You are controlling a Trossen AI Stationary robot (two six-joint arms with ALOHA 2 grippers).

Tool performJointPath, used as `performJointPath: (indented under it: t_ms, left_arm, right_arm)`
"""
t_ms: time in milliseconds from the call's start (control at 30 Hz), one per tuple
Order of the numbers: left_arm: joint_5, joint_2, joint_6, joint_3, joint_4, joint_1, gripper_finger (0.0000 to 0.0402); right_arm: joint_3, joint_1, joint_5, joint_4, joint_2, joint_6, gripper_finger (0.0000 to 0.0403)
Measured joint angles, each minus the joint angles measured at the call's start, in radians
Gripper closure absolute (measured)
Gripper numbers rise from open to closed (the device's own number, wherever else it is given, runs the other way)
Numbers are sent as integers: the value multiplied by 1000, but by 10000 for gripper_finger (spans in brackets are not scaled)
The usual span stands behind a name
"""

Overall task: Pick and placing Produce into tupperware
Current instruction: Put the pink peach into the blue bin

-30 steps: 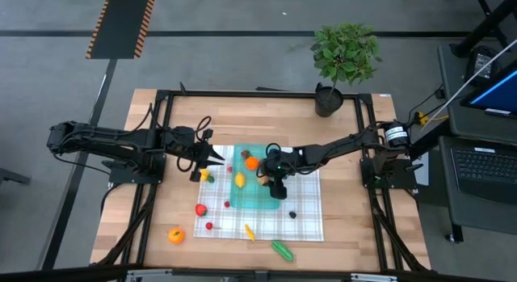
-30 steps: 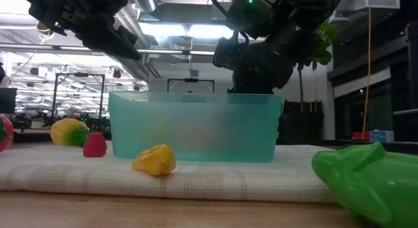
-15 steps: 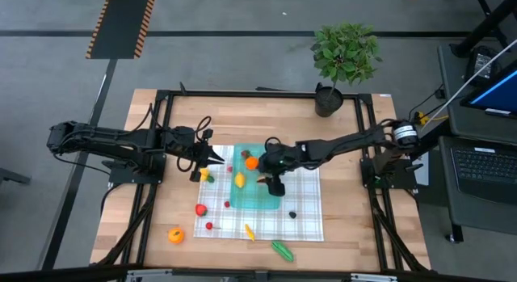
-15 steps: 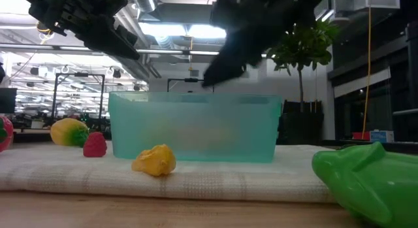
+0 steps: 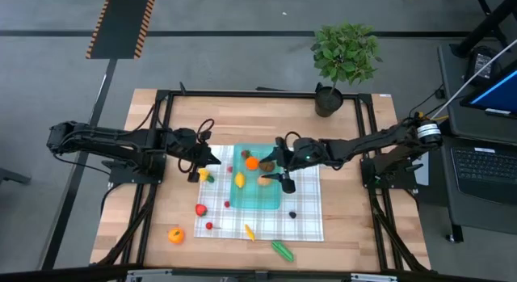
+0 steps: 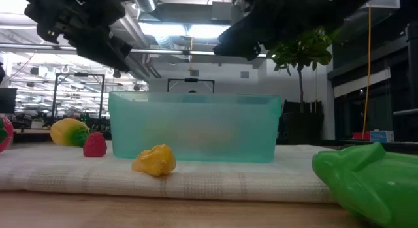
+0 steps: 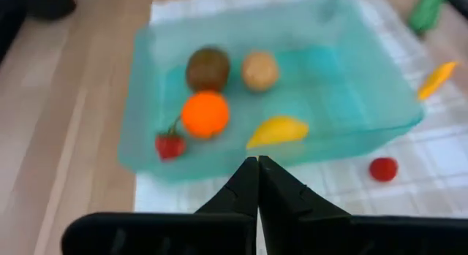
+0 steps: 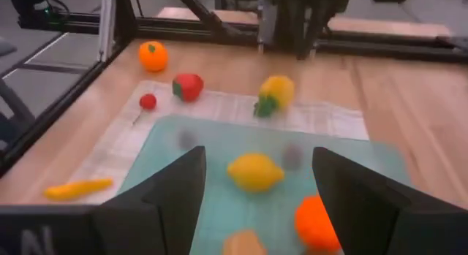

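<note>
The teal tupperware stands on the checked cloth and holds an orange piece, a lemon, a brown kiwi, a tan piece and a red one. More produce lies outside it: a strawberry, an orange, a green piece, a dark piece. My right gripper hovers open above the tupperware's right half. Just off the container's left edge my left gripper is shut and empty.
A potted plant stands at the table's far edge. The white-and-green checked cloth spreads beyond the container toward the near side. A yellow-and-green piece lies below the left gripper. Bare wood shows on the right.
My right gripper has risen out of the tupperware, tipping from pointing down to more level. A tan piece now shows in the container where it had been. The left arm has barely moved.
</note>
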Motion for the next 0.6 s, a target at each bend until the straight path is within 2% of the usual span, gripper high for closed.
performJointPath:
  t_ms: [133,233,467,600]
  left_arm:
    - [-24,0,-45,0,-42,0,366]
    - [-28,0,-45,0,-42,-1,325]
    - [-231,0,-20,0,-46,-24,217]
    - [-242,1,-14,0,-48,-35,176]
  right_arm:
    - [-65,1,0,139,-16,-10,152]
    - [-70,1,1,155,-14,-9,152]
    - [-71,1,1,161,-13,-10,152]
    - [-71,-1,1,161,-13,-10,152]
